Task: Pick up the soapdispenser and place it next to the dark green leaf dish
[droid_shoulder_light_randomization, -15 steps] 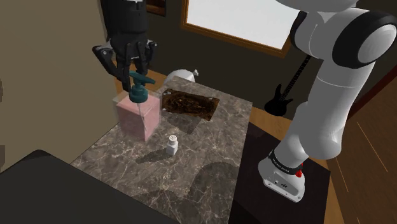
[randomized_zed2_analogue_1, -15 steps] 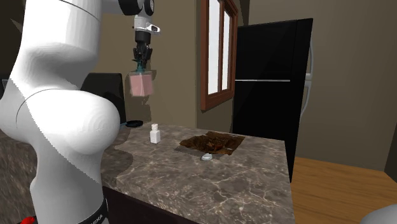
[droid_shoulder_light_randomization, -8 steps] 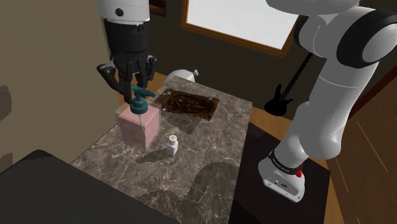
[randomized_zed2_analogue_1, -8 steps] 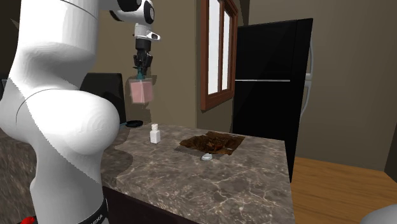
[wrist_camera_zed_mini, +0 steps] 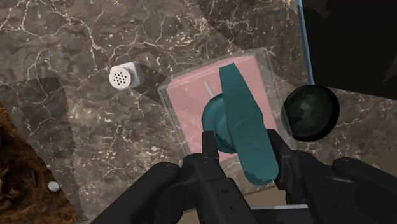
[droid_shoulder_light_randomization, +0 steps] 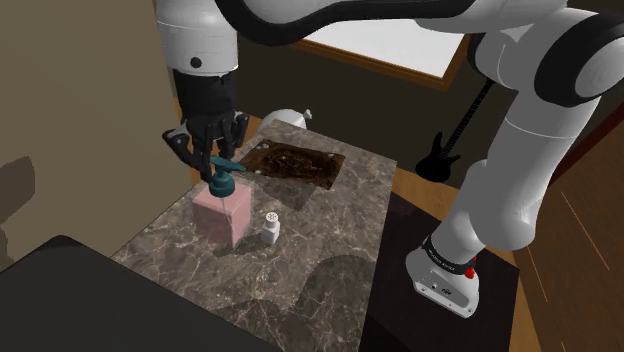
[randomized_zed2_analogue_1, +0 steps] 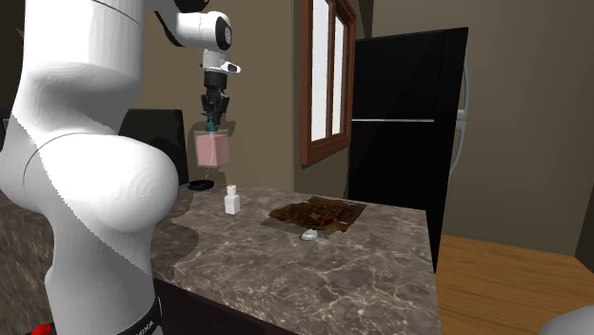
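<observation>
Wrist view: the black jaws are clenched on the teal pump head of the soap dispenser [wrist_camera_zed_mini: 232, 118], and its square pink body hangs beneath them. Past it lies the marbled desk [wrist_camera_zed_mini: 63, 38]. A white shaker [wrist_camera_zed_mini: 123, 76] sits near one side of the body and the dark green leaf dish near the other. The shoulder view leaves the dispenser's height unclear. The second exterior view settles it: the dispenser hangs in the air, above the shaker and clear of the desk. Farther along the desk lies a flat dark brown piece, well apart from the dispenser. Beyond the desk stands a black fridge [randomized_zed2_analogue_1: 409, 124].
</observation>
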